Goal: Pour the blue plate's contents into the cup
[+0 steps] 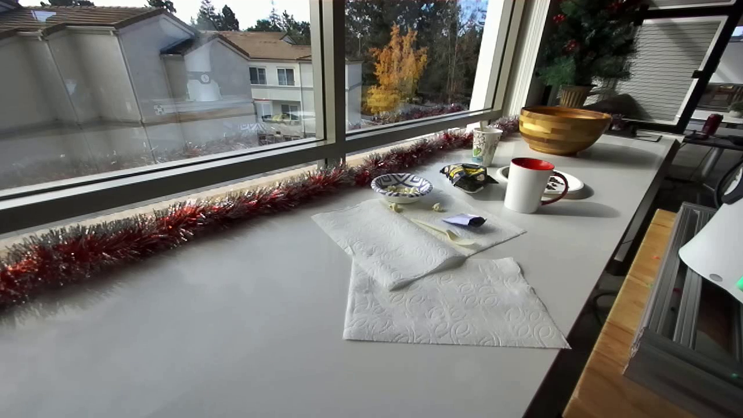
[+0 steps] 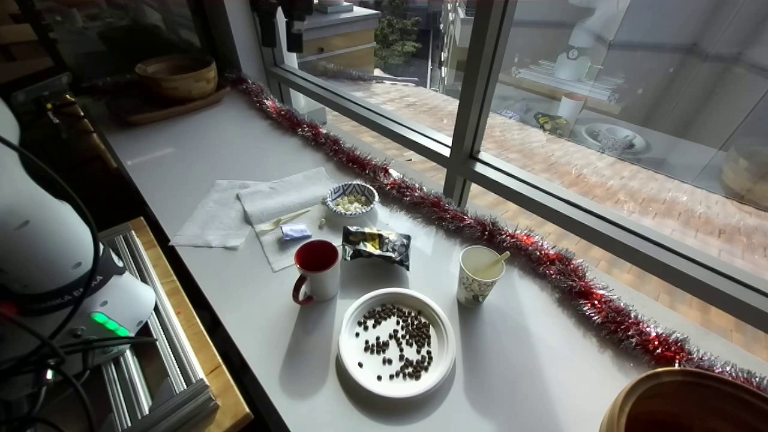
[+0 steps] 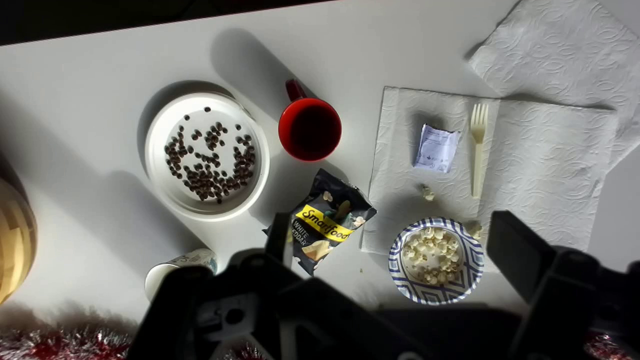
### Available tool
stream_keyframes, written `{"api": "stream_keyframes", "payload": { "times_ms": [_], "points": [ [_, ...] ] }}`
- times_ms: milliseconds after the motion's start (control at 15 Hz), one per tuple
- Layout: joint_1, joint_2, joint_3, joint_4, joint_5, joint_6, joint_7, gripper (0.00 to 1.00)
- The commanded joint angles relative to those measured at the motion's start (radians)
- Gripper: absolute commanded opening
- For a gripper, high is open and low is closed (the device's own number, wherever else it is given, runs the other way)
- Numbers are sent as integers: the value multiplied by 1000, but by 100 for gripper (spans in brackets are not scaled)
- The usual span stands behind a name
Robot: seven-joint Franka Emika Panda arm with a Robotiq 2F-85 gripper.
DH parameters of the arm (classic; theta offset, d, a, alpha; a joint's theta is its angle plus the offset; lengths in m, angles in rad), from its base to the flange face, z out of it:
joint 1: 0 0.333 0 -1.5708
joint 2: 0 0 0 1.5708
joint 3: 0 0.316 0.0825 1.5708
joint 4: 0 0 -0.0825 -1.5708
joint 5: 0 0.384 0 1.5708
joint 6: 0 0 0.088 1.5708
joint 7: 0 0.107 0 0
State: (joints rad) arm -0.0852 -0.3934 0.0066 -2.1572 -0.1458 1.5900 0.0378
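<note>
The blue-patterned dish (image 3: 471,260), popcorn (image 3: 437,246) inside, sits on the surface (image 3: 410,55), partly over the edge of a paper towel (image 3: 545,165). In the wrist view the fingers (image 3: 520,257) stand wide apart and grasp nothing, so the step in hand seems to be reaching for the dish, with pouring not yet begun. The next move probably calls for lowering and pinching the rim, then carrying it level past the snack bag (image 3: 327,225) to the upright mug (image 1: 524,188).
</note>
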Motion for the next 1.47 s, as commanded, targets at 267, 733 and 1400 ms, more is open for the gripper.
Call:
{"api": "stream_keyframes", "payload": {
  "times_ms": [267, 733, 1400],
  "points": [
    [50, 106, -28, 8, 56, 71, -86, 100],
    [47, 314, -82, -16, 210, 336, -290, 100],
    [-40, 627, -84, 12, 664, 613, -626, 100]
  ]
}}
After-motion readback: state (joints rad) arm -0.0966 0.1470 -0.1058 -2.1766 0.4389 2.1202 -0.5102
